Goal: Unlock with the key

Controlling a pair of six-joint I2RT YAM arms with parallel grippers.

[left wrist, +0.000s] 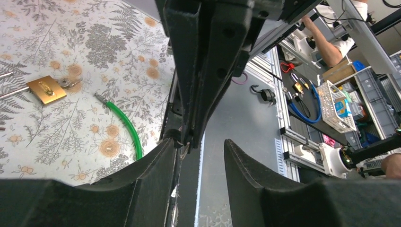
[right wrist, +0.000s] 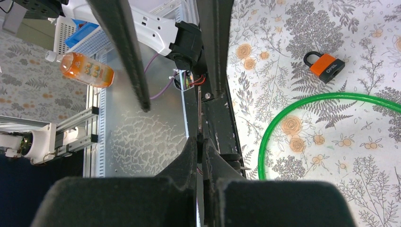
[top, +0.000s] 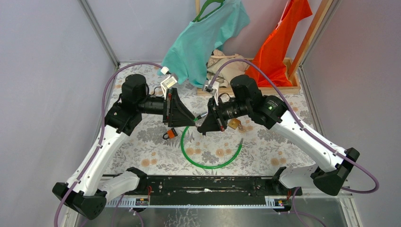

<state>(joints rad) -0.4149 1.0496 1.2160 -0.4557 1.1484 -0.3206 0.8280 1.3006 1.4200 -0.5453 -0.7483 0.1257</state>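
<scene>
An orange padlock [top: 171, 134] [right wrist: 324, 66] lies on the flowered cloth below my left gripper [top: 189, 118]. A brass padlock [top: 234, 124] [left wrist: 46, 89] lies under the right arm, with small keys [left wrist: 66, 82] beside it. My right gripper [top: 201, 124] [right wrist: 200, 139] is shut on a thin piece seen edge-on, which looks like the key [right wrist: 199, 130]. Both grippers meet tip to tip above the cloth. The left gripper [left wrist: 200, 142] stands open, with the right gripper's fingers [left wrist: 208, 71] reaching down toward its gap. The key's far end is hard to make out there.
A green cable [top: 210, 163] [left wrist: 125, 125] [right wrist: 269, 127] loops across the cloth in front of the grippers. A black rail [top: 198, 184] runs along the near edge. At the back, teal [top: 203, 38] and orange [top: 279, 47] garments hang over a wooden crate [top: 288, 85].
</scene>
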